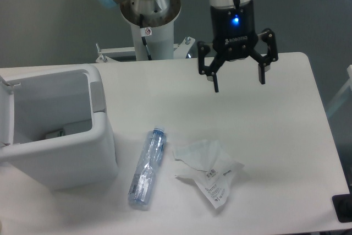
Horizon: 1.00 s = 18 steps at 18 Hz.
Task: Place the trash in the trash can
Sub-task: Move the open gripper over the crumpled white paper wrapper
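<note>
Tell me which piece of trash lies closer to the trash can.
The crushed clear bottle: it lies right beside the white trash can, while the crumpled wrapper sits beyond the bottle, farther away.

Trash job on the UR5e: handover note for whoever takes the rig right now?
Gripper: open, empty, hanging above the far side of the table, not touching anything.
Crushed clear bottle: lying on the table just right of the trash can, cap end pointing away from the camera.
Crumpled plastic wrapper: on the table right of the bottle, apart from it.
Trash can: at the table's left edge, open top; a small item shows at its bottom, unclear what.
Done: neither piece binned.
Left: pick and drop bottle and wrapper.
</note>
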Motion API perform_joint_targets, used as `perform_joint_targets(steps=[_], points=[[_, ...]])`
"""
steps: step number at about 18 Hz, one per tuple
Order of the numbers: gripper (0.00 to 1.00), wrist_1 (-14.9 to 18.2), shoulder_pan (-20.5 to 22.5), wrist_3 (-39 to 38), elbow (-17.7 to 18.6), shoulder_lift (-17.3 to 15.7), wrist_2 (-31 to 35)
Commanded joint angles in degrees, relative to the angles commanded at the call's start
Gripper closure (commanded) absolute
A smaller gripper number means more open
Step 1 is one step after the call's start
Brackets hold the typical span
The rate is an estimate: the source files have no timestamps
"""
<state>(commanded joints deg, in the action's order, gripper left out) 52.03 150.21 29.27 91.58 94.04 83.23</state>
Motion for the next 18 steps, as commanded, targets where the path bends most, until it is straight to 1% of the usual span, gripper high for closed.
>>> perform_joint_targets(steps=[2,5,7,8,10,14,18], points=[[0.00,-0.1,0.0,0.1,0.0,0.4,1.8],[0.00,-0.6,-0.3,0.1,0.1,1.6,2.0],[0.00,-2.0,-0.5,0.1,0.1,3.4,1.8],[0.00,-2.8,-0.5,0.0,0.4,3.8,1.8],[0.00,-4.9,-0.5,-0.1,0.7,5.5,2.0],[0.00,-5.5,-0.6,-0.6,0.4,8.6,2.0],[0.00,-6.1,-1.1,0.4,-2.4,13.5,1.9]])
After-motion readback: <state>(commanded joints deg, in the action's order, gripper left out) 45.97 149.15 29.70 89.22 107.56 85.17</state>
